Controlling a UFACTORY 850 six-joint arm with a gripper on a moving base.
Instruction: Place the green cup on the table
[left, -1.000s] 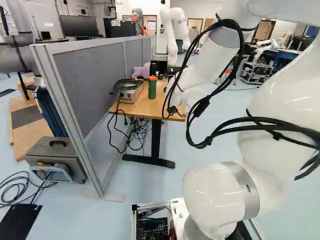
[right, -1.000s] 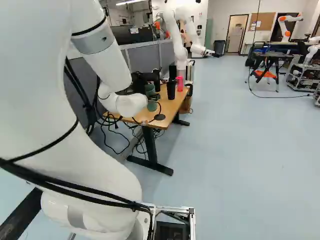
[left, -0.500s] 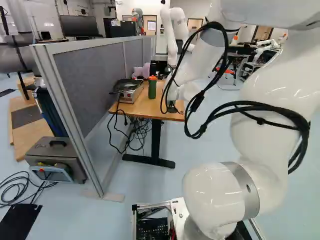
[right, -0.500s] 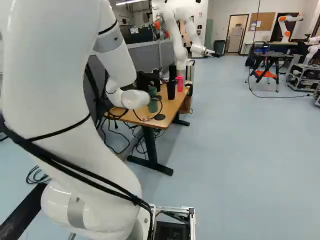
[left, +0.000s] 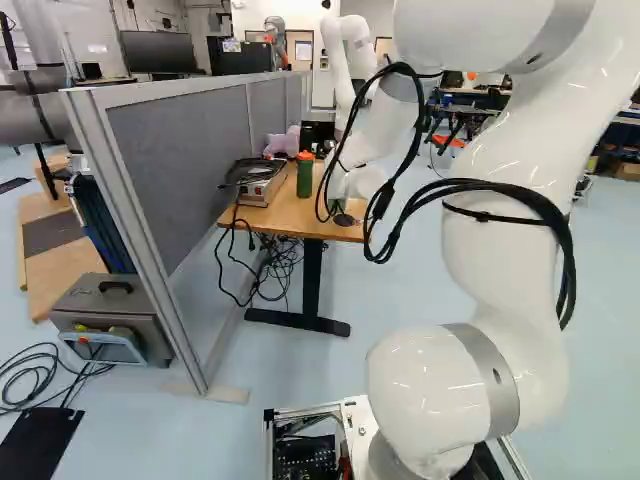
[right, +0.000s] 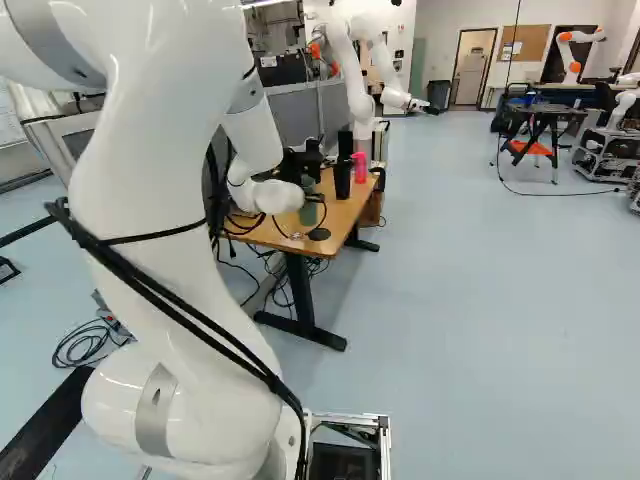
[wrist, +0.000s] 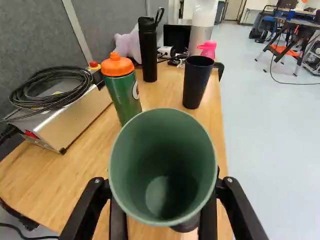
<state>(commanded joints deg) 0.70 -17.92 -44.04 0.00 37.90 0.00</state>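
Cup pinched between the two fingers, one closed in from each side; a firm hold, by the look of it. It is over the near end of the table, nearer the base than the bottle and to the bottle's right. Whether its foot touches the wood, cannot tell: the cup's own body hides it in the wrist view.

Step in hand, as I judge it: setting down. Bring it straight down, slowly, mouth level, until the foot sits flat, then ease the fingers apart evenly so neither side drags it. Back off along the line of the fingers before lifting away, or the rim may catch and tip it. Dark disc lies on the base side of the bottle, close by the cup; best kept from under the foot, as a half-overlap would leave it leaning. Black cup is right of the bottle, clear of this spot.

Looks: dull grey-green, plain, round, wide mouth narrowing to a smaller round floor. Wall smooth, deep shadow down one side within. No contents seen. Stands about upright in the right base view.
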